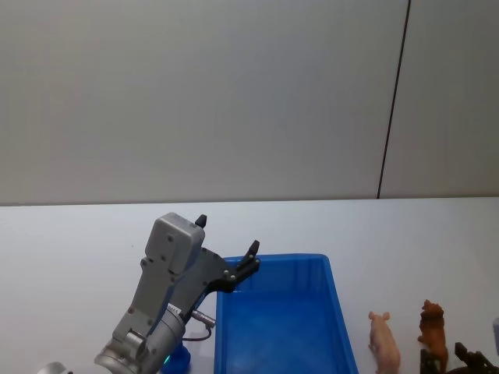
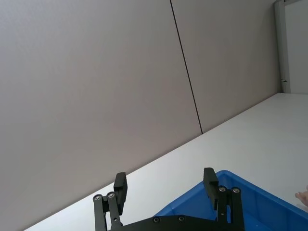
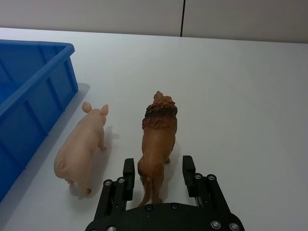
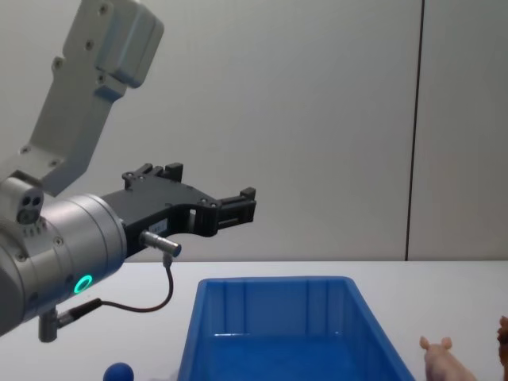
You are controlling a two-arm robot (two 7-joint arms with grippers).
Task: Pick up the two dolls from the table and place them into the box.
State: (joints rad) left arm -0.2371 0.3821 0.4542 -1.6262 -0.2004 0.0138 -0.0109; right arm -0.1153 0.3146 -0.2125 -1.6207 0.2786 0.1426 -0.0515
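Note:
The blue box (image 1: 284,258) sits on the white table, and my left gripper (image 1: 228,234) hangs open and empty above its far left corner. The same gripper (image 2: 164,177) shows the box rim (image 2: 250,202) below its fingers. To the right of the box stand two dolls, a pale pink pig (image 1: 383,341) and a brown lion (image 1: 433,335). My right gripper (image 3: 158,163) is open low over the table, one finger on each side of the lion's (image 3: 156,139) hindquarters. The pig (image 3: 82,147) stands between the lion and the box wall (image 3: 33,91).
A small rounded blue toy (image 1: 178,360) lies on the table left of the box, under my left arm; it also shows low in the chest view (image 4: 119,371). A grey wall rises behind the table's far edge.

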